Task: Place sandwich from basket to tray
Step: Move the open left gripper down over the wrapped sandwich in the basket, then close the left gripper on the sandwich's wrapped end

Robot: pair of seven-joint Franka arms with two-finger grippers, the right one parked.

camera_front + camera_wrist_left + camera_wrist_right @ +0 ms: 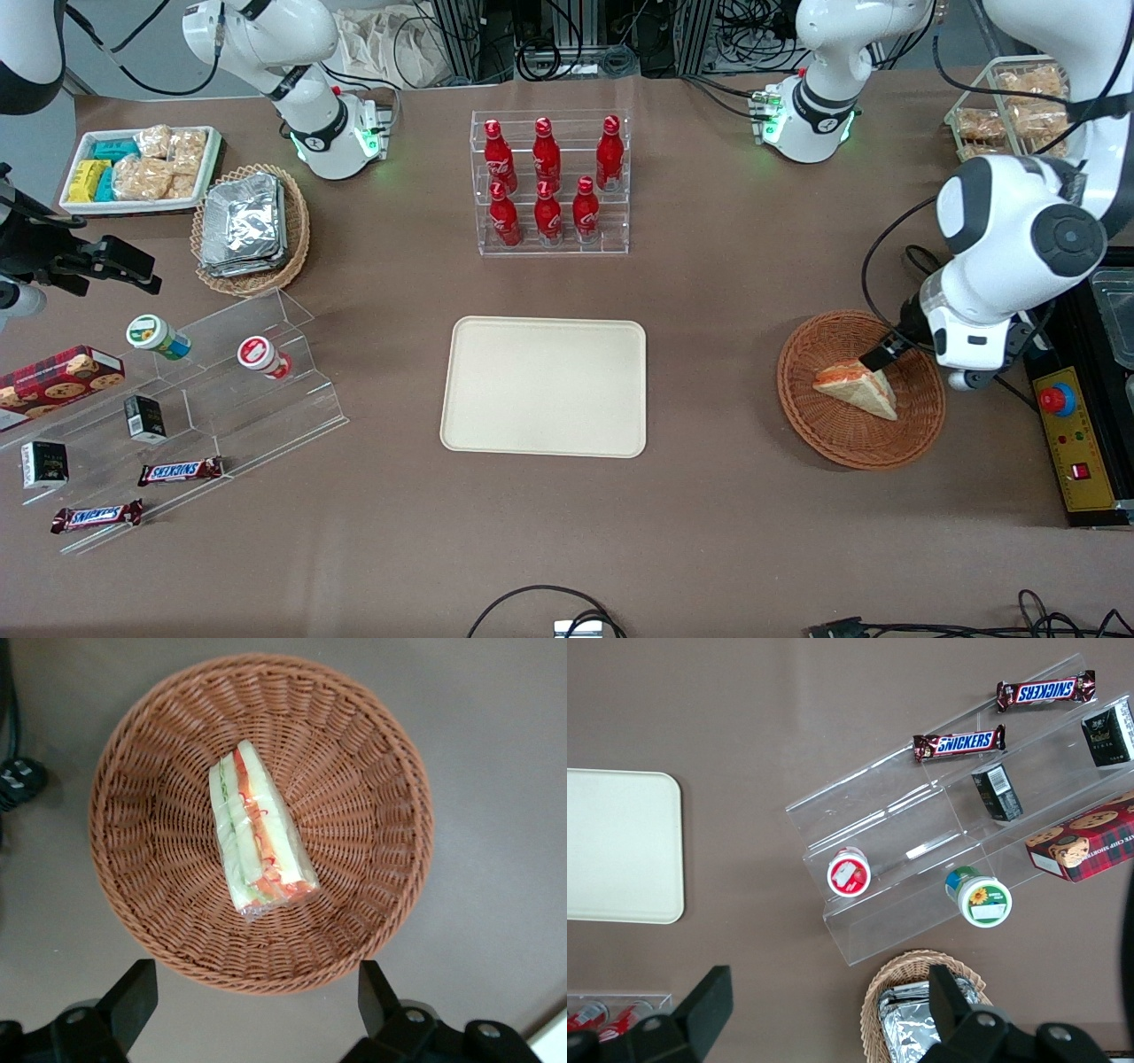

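task status: nothing transferred yet. the sandwich [257,837] lies in the middle of the basket [372,753], wrapped in clear film, standing on edge with its orange-red and green filling side facing up. the tray [545,386] sits bare at the centre of the table [709,496], well apart from the basket, which is toward the working arm's end. remaining, as judged: descend, grasp, lift, carry across to the tray, release.

arm pose: the left arm is bent over the basket, wrist pointing down. the gripper [257,1005] hangs above the basket, roughly over the rim portion nearest the sandwich's filling end, not touching sandwich or wicker as far as the wrist view shows. fingers [133,997] spread wide, nothing between them; the gap looks broader than the sandwich's thickness.

in the front view one dark finger [881,354] overlaps the sandwich's upper corner; height above it cannot be told from there.

judgement: pre-grasp stage, approach not finished.
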